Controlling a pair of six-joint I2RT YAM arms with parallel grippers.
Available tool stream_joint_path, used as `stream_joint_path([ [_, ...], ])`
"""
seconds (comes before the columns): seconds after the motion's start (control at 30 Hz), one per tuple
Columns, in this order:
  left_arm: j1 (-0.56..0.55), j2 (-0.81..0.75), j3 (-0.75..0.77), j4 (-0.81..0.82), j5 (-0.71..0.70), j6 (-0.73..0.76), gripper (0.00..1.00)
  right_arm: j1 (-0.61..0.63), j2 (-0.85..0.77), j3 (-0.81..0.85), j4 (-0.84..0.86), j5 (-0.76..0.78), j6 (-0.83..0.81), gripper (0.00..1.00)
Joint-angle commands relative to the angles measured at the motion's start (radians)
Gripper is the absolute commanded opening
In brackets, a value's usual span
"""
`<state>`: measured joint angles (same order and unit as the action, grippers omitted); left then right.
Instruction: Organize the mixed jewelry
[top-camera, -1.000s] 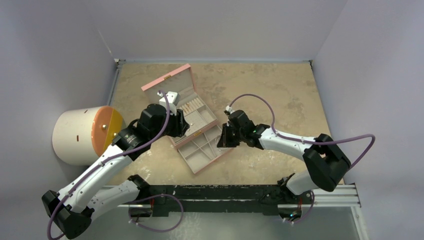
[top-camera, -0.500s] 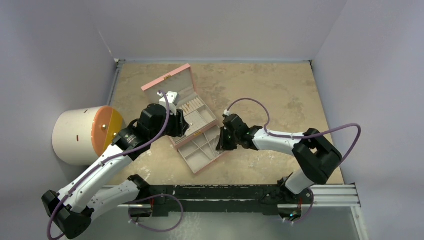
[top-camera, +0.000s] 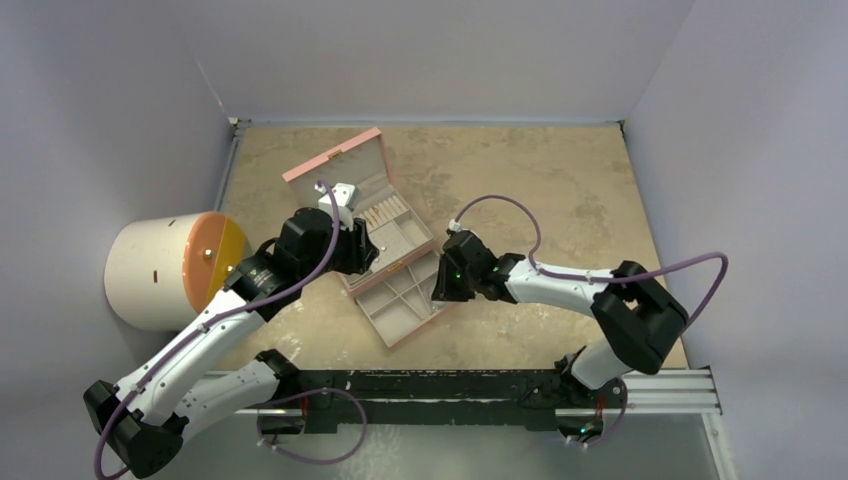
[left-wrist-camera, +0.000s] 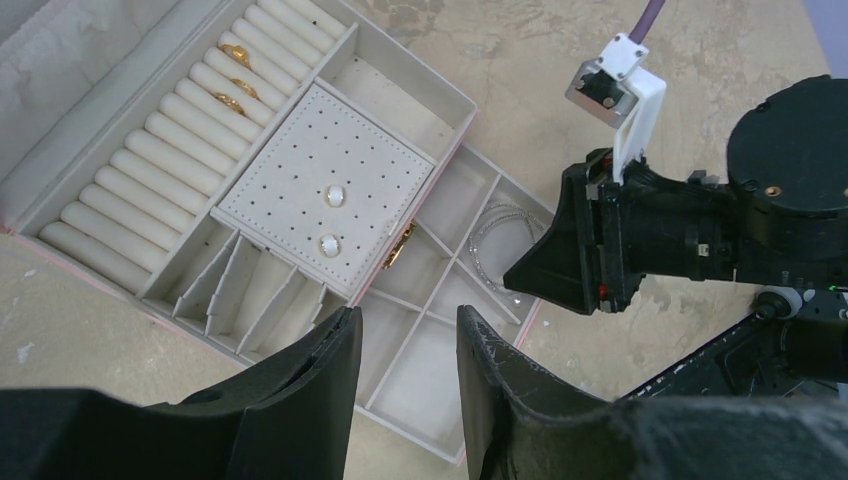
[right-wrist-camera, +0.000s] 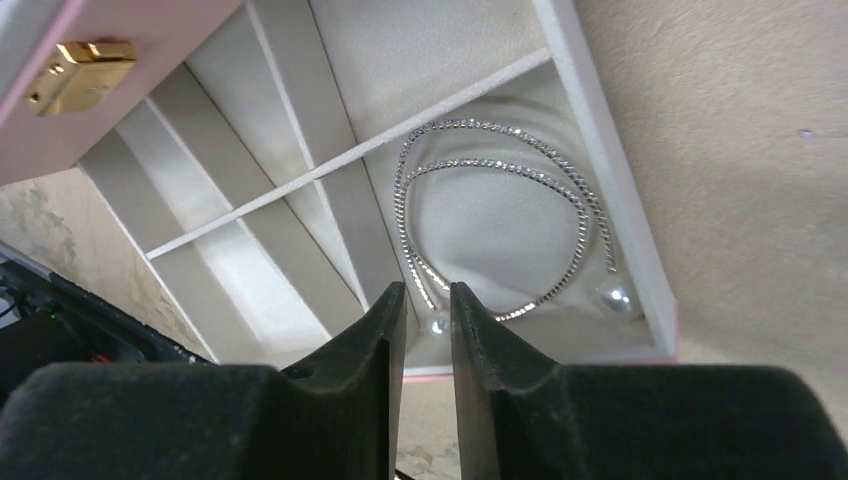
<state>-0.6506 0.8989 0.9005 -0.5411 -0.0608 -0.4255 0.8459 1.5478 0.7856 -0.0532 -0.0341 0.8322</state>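
Looks like a robotics lab test cell here: plain lavender-grey walls box in a mottled beige tabletop, two white-and-black robot arms sit bolted to a black metal rail, and purple cables loop free.

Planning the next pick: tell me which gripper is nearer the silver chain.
Right. The right gripper hovers directly above the silver chain in a corner compartment of the drawer. The left gripper hangs high over the box's upper tray.
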Motion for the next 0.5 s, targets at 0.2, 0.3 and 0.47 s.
stream_joint_path([
  [0.2,-0.001,-0.005,0.003,0.021,-0.008,0.006,0.39,0.005,-0.138,0.072,-0.091,0.16,-0.04,0.27],
  [0.3,-0.002,-0.005,0.004,0.021,-0.014,0.006,0.39,0.005,-0.156,0.084,-0.076,0.181,-0.073,0.27],
  [0.47,-0.001,-0.023,0.004,0.016,-0.069,-0.003,0.39,0.005,-0.188,0.07,-0.026,0.172,-0.18,0.26],
])
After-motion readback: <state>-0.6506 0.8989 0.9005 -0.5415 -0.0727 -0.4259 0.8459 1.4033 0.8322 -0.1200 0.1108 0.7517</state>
